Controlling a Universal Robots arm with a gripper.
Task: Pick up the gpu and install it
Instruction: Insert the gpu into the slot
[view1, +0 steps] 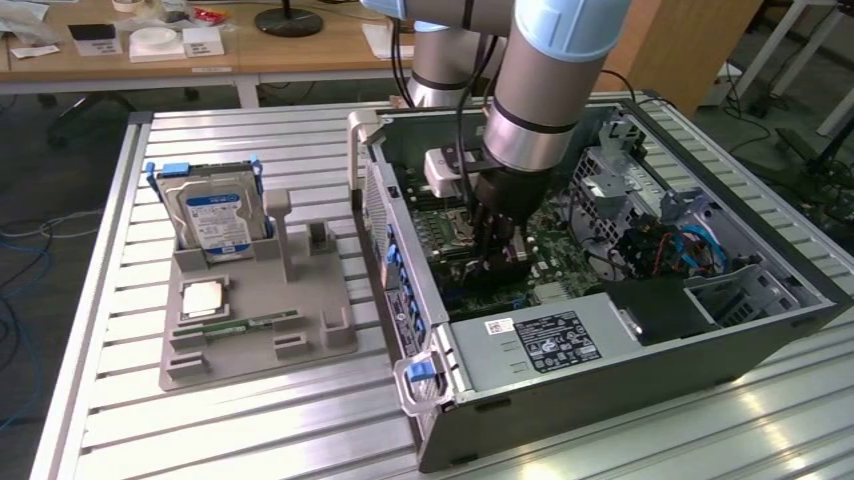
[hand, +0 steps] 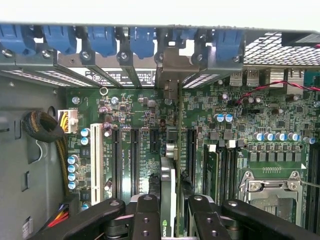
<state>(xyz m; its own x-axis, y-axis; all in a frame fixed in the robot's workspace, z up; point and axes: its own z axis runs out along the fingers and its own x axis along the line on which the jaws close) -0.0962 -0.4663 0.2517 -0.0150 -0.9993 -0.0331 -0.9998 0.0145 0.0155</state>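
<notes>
The gpu (hand: 172, 165) shows edge-on in the wrist view, standing upright over a motherboard slot, its silvery end bracket (hand: 172, 67) against the case's rear slot openings. My gripper (hand: 173, 220) is shut on the card, with a black finger (hand: 147, 215) on either side of it. In the exterior view my gripper (view1: 497, 255) reaches down inside the open computer case (view1: 747, 300), low over the green motherboard (view1: 561, 275). From there the card is mostly hidden by the fingers.
On the exterior view's left, a grey holder (view1: 254, 345) carries a silver hard drive with a blue label (view1: 214, 215), a processor chip (view1: 203, 298) and a green memory stick (view1: 247, 325). Inside the case are the power supply (view1: 547, 340), drive cage (view1: 607, 180), cables (view1: 667, 245) and processor socket (hand: 270, 192).
</notes>
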